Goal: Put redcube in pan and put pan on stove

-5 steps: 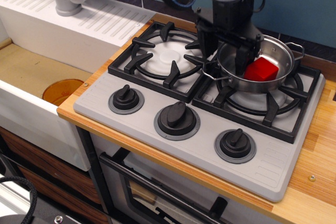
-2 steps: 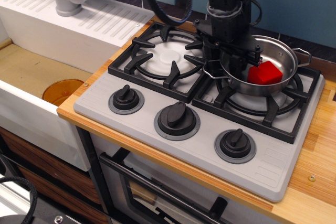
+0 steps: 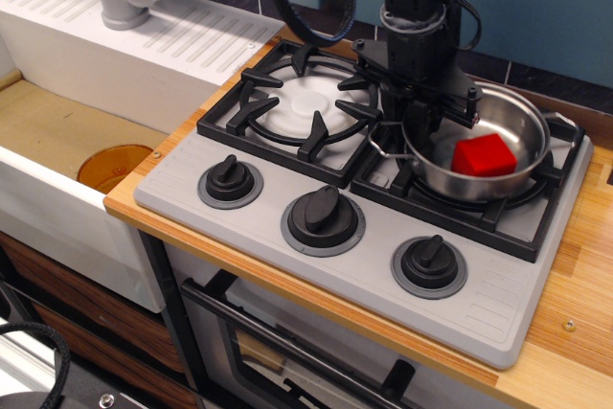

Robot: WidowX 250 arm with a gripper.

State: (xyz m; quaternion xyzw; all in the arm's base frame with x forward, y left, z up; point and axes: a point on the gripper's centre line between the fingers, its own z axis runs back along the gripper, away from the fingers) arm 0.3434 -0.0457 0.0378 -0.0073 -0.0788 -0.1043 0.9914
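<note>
My gripper (image 3: 419, 131) clamped on the left rim of the steel pan (image 3: 508, 174), red cube (image 3: 484, 155) inside, pan over the right burner grate of the grey stove (image 3: 287, 265).

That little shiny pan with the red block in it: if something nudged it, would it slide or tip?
The pan looks thin, polished steel, so probably light and stiff. Resting on the raised black grate of the stove, it would likely skid or rock. The loose redcube could slide inside it.

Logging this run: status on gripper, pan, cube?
Gripper clamped on pan left rim. Redcube inside pan. Pan over right burner of stove; seating unclear. Nothing in the way.
</note>
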